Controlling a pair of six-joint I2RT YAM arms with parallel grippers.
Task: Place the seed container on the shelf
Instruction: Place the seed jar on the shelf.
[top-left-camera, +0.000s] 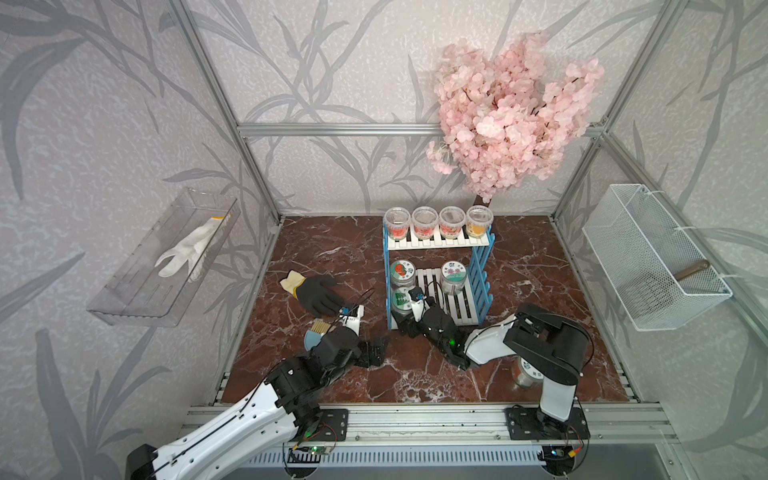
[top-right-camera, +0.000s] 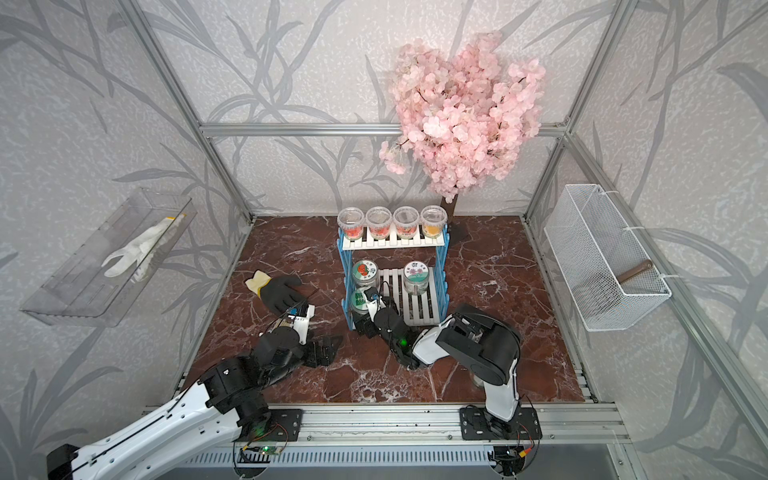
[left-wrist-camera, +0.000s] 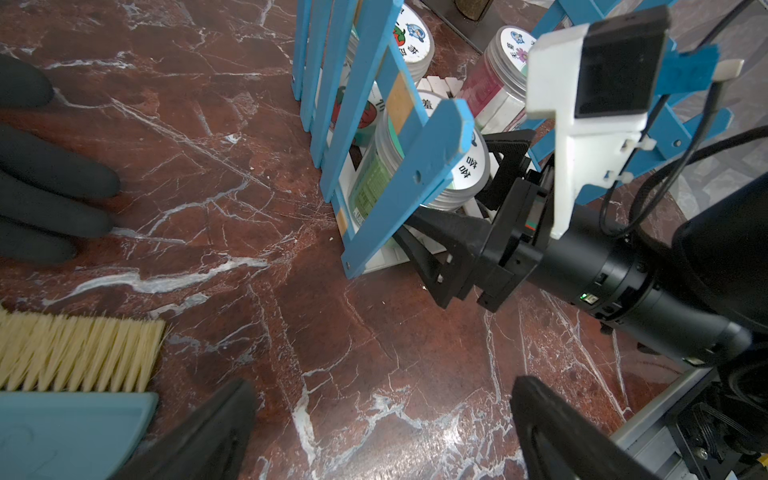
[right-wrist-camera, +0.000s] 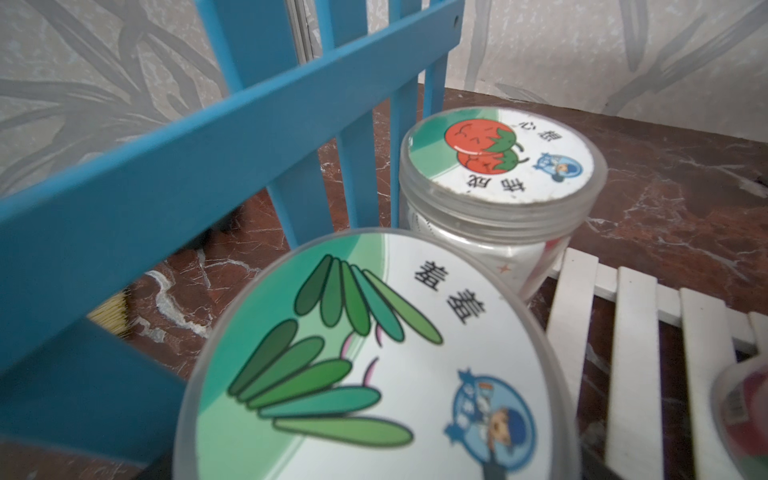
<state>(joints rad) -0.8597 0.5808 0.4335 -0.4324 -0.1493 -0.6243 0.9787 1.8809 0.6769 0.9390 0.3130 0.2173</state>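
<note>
Seed container (right-wrist-camera: 374, 365): green-leaf lid, upright on the lower board of the shelf (top-left-camera: 480, 274), at its front left corner, just inside the blue side frame.
Right gripper (left-wrist-camera: 453, 183): reaches in from the shelf's front with one finger on each side of the seed container. I cannot tell whether they pinch it or stand just clear.
Tomato-lid jar (top-left-camera: 402, 270): same board, just behind the seed container, at the shelf's back left.
Flower-lid jar (top-left-camera: 453, 272): same board, toward the shelf's right side, apart from the other two.
Clear cups (top-left-camera: 424, 220): four in a row on the shelf's top board.
Left gripper (left-wrist-camera: 382, 386): low over the tabletop (top-left-camera: 332, 249), front left of the shelf, fingers spread wide with nothing between them.
Black glove (top-left-camera: 318, 293): flat on the tabletop, left of the shelf.
Brush (left-wrist-camera: 79, 353): pale bristles, front left of the shelf, against a blue dustpan (left-wrist-camera: 70, 432).
Spare jar (top-left-camera: 528, 374): on the tabletop, front right of the shelf, only partly in view.
Blossom tree (top-left-camera: 515, 120): pink, behind the shelf.
</note>
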